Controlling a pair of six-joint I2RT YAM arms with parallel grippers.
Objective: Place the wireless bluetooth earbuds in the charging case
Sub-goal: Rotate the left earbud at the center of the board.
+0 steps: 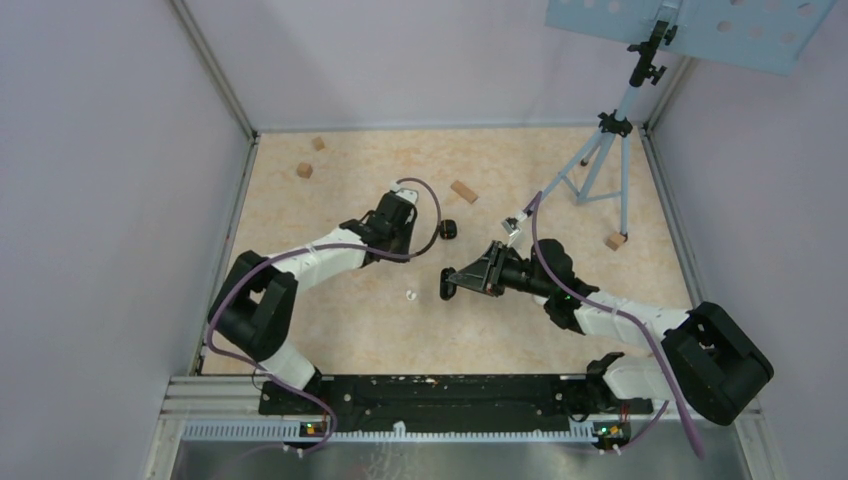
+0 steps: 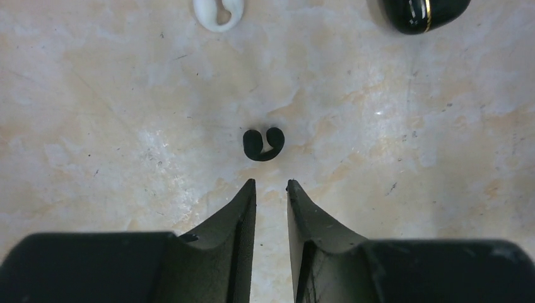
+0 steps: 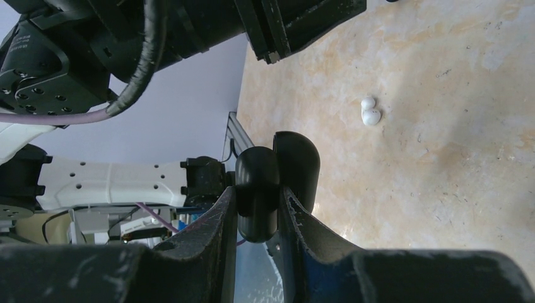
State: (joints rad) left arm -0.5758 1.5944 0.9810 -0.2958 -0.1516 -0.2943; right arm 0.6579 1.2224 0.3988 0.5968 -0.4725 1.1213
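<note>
While the beige table (image 1: 330, 330) fills most of the top view, all places below go off the left gripper (image 2: 271, 184). Blue tripod (image 1: 603, 150) stands well to its right, toward the far side. Right gripper (image 3: 257, 189) is to its near-right, fingers clamped on a black charging case (image 3: 296, 161) that sticks out past the tips. Left gripper points down at the table, jaws a narrow slit apart, nothing between them. Second black case (image 2: 423, 12), gold line on it, lies just right of it on the table. Four tan wooden blocks (image 1: 304, 170): two far-left of it, one far-right, one well right by a tripod foot. White earbud (image 1: 409, 295) lies on its near side, apart from everything. Black earbud (image 2: 263, 144), curled like a C, lies flat on the table just ahead of the left fingertips, not touching them.
</note>
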